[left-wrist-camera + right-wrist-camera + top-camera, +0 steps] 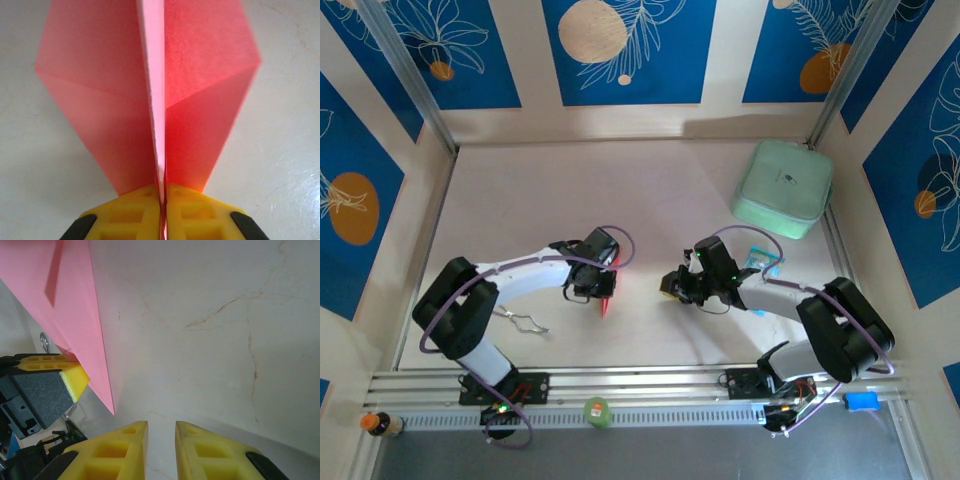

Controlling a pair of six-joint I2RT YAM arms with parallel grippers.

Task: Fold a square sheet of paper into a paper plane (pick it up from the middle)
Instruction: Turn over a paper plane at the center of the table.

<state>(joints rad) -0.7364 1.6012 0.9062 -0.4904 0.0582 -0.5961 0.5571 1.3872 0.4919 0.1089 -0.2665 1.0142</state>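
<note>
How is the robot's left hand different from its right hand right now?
The left gripper pinches the pink paper plane; the right gripper holds nothing. The left gripper's jaws are pressed together on the paper, while the right gripper's jaws stand a little apart over the table. Both have yellow fingers.

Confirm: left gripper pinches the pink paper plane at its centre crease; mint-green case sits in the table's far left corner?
Wrong side: top external shows the mint-green case in the far right corner. The left gripper does pinch the paper plane at its crease.
</note>
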